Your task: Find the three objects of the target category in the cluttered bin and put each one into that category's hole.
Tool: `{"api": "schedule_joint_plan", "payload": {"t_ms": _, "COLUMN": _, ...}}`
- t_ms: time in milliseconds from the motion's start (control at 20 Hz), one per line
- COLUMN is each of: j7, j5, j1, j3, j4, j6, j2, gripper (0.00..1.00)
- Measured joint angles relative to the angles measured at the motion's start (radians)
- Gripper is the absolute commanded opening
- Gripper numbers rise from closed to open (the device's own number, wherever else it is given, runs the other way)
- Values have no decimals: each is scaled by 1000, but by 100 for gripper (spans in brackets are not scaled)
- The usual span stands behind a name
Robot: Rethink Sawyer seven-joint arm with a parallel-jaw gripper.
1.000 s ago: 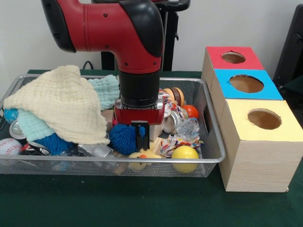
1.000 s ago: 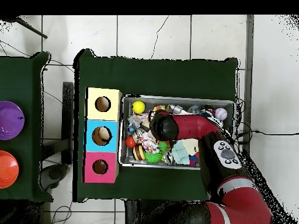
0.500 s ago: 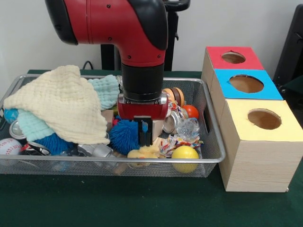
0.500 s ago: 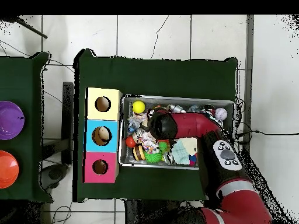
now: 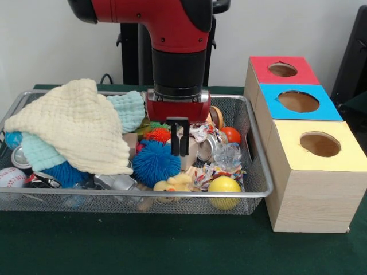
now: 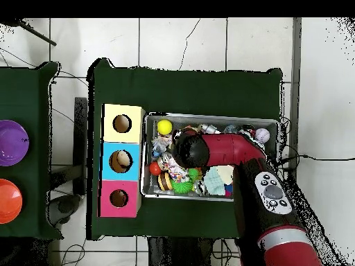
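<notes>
Lying in the silver wire mesh bin (image 5: 255,192), just below the black pincer (image 5: 180,153), a fuzzy blue spiky ball (image 5: 152,162) is seen. It is judged soft, light and squashy; it is best squeezed round its middle. The pincer is clenched tight, nothing is held, and no toy is touched. A yellow cloth (image 5: 74,123) is spread beside the ball.

Red arm (image 6: 229,149) covers bin (image 6: 270,123); pincer seemingly hidden.
</notes>
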State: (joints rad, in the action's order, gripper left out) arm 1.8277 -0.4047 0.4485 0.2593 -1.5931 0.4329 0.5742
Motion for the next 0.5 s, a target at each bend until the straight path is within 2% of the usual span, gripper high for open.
{"api": "schedule_joint_plan", "payload": {"t_ms": 300, "j7": 0, "j5": 10, "j1": 0, "j3": 0, "j4": -20, "j6": 23, "j2": 33, "gripper": 0}}
{"api": "schedule_joint_plan", "payload": {"t_ms": 350, "j7": 0, "j5": 9, "j1": -2, "j3": 0, "j4": -23, "j6": 23, "j2": 40, "gripper": 100}}
{"api": "schedule_joint_plan", "payload": {"t_ms": 500, "j7": 0, "j5": 9, "j1": -2, "j3": 0, "j4": -24, "j6": 23, "j2": 40, "gripper": 100}}
